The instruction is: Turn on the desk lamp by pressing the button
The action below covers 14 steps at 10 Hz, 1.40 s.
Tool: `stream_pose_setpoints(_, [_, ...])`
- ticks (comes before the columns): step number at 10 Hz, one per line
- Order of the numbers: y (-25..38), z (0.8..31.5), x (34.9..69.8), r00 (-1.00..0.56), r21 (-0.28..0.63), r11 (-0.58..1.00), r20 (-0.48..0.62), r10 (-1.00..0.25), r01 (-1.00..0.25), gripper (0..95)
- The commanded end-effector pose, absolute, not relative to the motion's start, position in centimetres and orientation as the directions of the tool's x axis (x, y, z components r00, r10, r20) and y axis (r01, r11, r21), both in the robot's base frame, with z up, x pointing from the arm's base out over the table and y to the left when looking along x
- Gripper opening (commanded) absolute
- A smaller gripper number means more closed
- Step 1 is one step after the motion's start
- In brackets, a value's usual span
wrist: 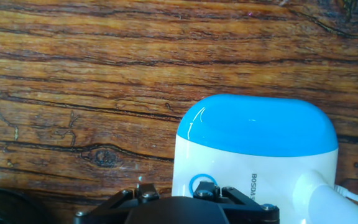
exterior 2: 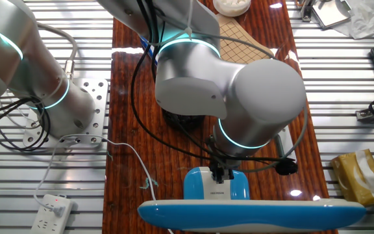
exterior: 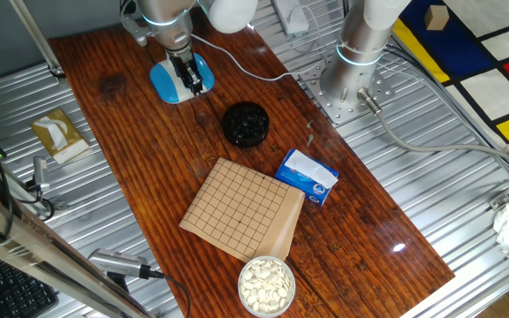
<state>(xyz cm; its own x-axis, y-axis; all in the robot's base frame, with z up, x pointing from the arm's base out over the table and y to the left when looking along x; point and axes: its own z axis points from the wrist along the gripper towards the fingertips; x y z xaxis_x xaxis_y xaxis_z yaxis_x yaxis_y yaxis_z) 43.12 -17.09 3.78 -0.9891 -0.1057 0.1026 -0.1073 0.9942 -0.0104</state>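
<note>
- The desk lamp (exterior: 177, 79) stands at the far end of the bench (exterior: 148, 168), its blue-and-white base directly beneath the gripper (exterior: 190, 81).
- In the hand view the button (wrist: 202, 185), a small blue-ringed circle on the white panel, sits just ahead of the jaws, near centre.
- State of the jaws: partly open, holding nothing.
- Judgement: a short straight descent should suffice.
- The black bowl (exterior: 245, 123) stands apart; bench edges are not close.

Light-blue desk lamp (exterior: 173, 81), ringed button (wrist: 202, 185)
</note>
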Motion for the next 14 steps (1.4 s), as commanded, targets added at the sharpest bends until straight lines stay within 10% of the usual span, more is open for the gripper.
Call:
stream_pose_setpoints(1, [-17.0, 3.7, 43.1, -0.989, -0.014, 0.994, 0.104, -0.105, -0.107, 38.0])
stream_pose_setpoints(14, [-17.2, 4.4, 44.2, -0.989, -0.008, 0.994, 0.099, -0.111, -0.113, 38.0])
